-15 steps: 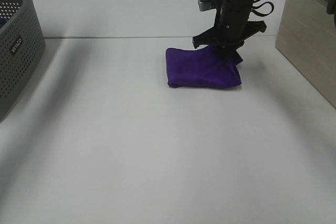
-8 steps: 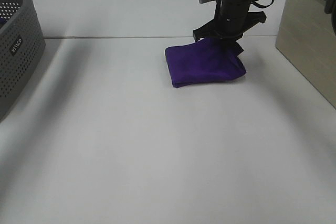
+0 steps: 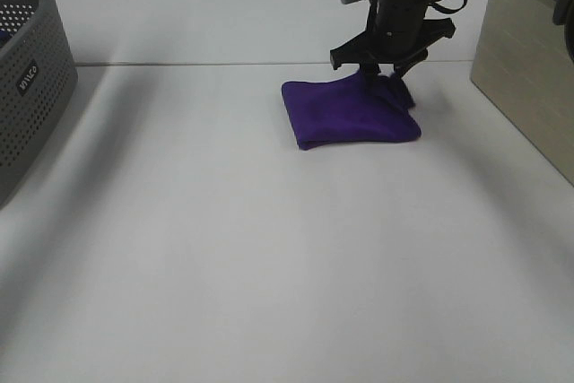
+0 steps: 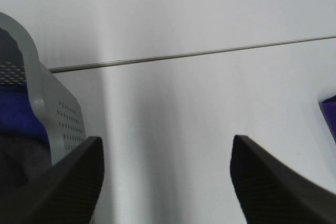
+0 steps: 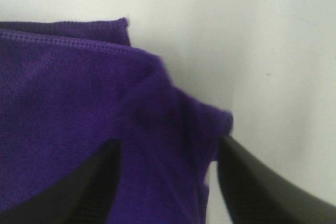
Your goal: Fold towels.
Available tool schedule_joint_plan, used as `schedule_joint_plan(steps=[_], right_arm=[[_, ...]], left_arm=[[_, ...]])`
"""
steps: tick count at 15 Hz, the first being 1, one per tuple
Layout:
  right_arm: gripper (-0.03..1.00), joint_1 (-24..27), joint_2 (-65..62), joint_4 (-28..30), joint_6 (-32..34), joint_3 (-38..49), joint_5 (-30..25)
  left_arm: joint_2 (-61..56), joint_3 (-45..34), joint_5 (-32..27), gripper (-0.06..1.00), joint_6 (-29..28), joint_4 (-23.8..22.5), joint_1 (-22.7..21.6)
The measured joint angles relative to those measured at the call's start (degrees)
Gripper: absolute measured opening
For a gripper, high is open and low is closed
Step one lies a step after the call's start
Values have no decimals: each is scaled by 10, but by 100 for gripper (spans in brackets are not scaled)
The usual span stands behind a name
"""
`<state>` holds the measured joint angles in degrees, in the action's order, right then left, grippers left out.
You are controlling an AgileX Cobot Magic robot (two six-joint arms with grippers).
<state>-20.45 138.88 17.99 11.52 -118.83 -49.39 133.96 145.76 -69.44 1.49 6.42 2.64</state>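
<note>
White tabletop (image 3: 224,266) fills pretty much the whole shot, and the near half is just bare surface. Off at the left edge sits a grey perforated basket (image 3: 31,87) with something blue or purple inside, seen from the left wrist view. The left gripper (image 4: 165,182) hangs over that same spot beside the basket, jaws spread wide with nothing between them.

Further back, right of centre, the purple towel (image 3: 352,114) lies folded into a small rumpled rectangle flat on the tabletop. The right gripper (image 3: 384,73) sits right at its back right corner, jaws parted. From the right wrist view a raised bit of the towel's corner (image 5: 173,114) pokes up between the fingers (image 5: 247,182), but they aren't pinching it. A beige panel (image 3: 529,78) stands at the far right.
</note>
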Motion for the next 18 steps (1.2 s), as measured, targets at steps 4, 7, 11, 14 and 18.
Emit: schedule_joint_plan(steps=[4,7,11,14,18], right_arm=[[82,0,-31,-1,0,-7,-25],[83,0,-96,-32,-6,-13,-41],[83,18,-224,-67,-35,-13,-171],[83,96,-278,-94,-35,-13,-197],[80,199,-388,-142,-67,68,-198]], left_arm=[[0,0,0,63,0,4,0],[0,0,0,63,3,7,0],[-4,0,-1,63,43,-32,0],[-41,-5,-2,63,45,-88,-1],[-199,-173,0,63,35,-87,-3]])
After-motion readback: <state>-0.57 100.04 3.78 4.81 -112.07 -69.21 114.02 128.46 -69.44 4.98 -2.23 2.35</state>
